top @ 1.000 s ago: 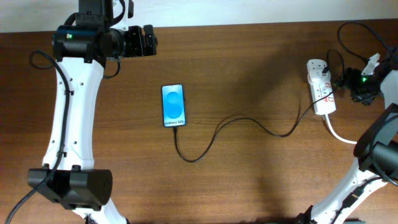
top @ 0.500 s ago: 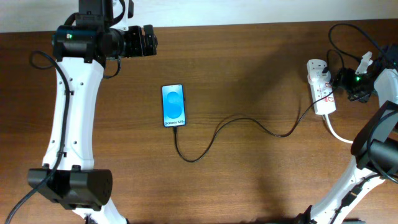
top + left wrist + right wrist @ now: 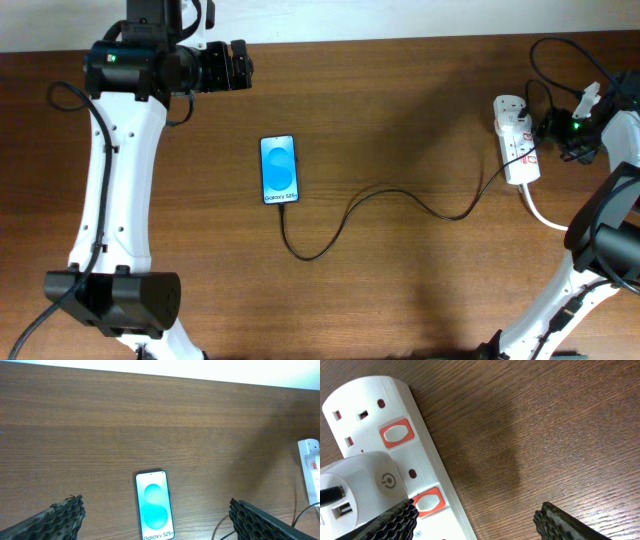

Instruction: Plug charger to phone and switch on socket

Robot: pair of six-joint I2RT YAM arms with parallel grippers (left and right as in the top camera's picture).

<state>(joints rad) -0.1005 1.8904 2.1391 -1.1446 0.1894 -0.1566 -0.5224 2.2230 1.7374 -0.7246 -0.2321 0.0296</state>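
Two loose curves of the charger (image 3: 395, 191) lie nearest on the desk (image 3: 420, 290). Its end meets the near edge of the phone (image 3: 280, 170), which lies flat with its screen lit blue. Farther back, the left fingers (image 3: 60, 517) hang spread wide above the desk, holding nothing. At the right, the socket (image 3: 395, 410) carries a white adapter (image 3: 365, 480). The right fingers (image 3: 565, 522) stand spread just over its red switches (image 3: 397, 432), gripping nothing.

We take this for a robotics lab: a white left arm (image 3: 110, 190) and right arm (image 3: 556, 295) stand fixed at a wood-grain bench (image 3: 400, 120). A plain pale wall (image 3: 400, 18) backs it.
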